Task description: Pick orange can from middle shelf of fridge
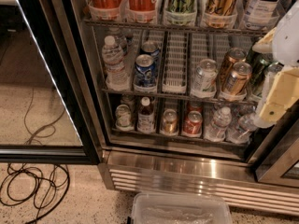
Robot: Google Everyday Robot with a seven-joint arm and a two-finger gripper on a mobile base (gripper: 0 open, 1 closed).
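The fridge (187,174) stands open, its steel grille at the base. On the middle shelf (175,66), two short copper-orange cans sit one behind the other in a lane at the right: the front orange can (237,78) and the second one (231,59) behind it. A silver can (205,74) stands in the lane to their left. My gripper (276,101), a cream and white part of the arm, comes in from the right edge. It is just right of the orange cans, at shelf height, and apart from them.
The middle shelf also holds a water bottle (113,62) and blue cans (145,69). Tall cans in clear cups (142,1) stand on the rack above. Bottles and small cans (192,122) are below. The glass door (42,78) hangs open on the left. Black cables (32,185) and a clear bin (180,209) lie on the floor.
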